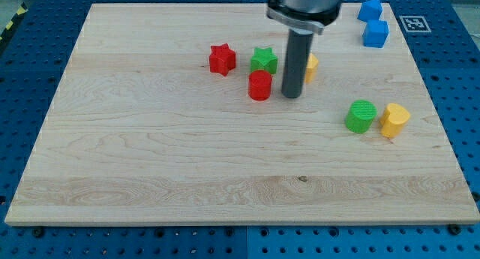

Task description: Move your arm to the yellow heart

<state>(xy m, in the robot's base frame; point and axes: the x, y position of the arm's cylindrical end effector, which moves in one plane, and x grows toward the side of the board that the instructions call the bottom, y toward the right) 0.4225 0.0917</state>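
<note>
The yellow heart (394,119) lies at the view's right, close beside the green cylinder (361,115) on its left. My tip (291,95) rests on the board near the middle top, well to the left of the heart. The tip is just right of the red cylinder (259,85). A second yellow block (310,66) is partly hidden behind the rod, so its shape is unclear. The green star (263,60) sits up and left of the tip.
A red star (221,58) lies left of the green star. Two blue blocks (370,10) (376,34) sit at the top right corner of the wooden board (150,161). A blue pegboard surrounds the board.
</note>
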